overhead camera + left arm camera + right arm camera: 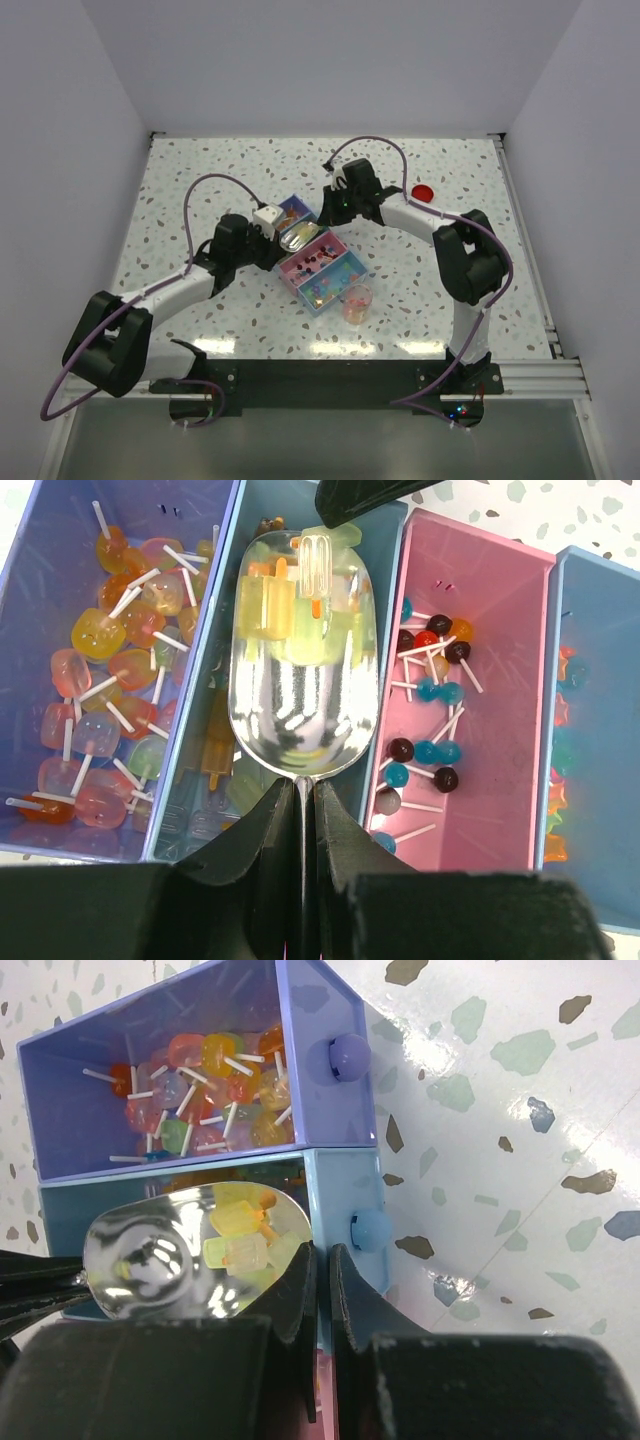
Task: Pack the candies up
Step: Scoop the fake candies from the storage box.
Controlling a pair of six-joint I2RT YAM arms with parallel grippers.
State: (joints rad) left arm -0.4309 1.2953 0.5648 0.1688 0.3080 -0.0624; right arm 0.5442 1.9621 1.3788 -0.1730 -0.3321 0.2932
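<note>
Speckled table (200,170), four bins in a row.
Purple bin (305,1100), pale blue bin (340,1185), pink bin (490,590), blue bin (605,600); metal scoop (290,710) over the pale blue; clear cup (357,302) beside the blue; red lid (423,192) well apart.

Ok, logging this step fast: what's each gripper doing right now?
Left gripper: closed on the handle of the shiny metal scoop, which carries yellow lolly-shaped candies.
Right gripper: closed, nothing visibly held.

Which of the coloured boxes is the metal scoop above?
The pale blue box, between the purple box and the pink box; the left gripper holds the scoop over it.
</note>
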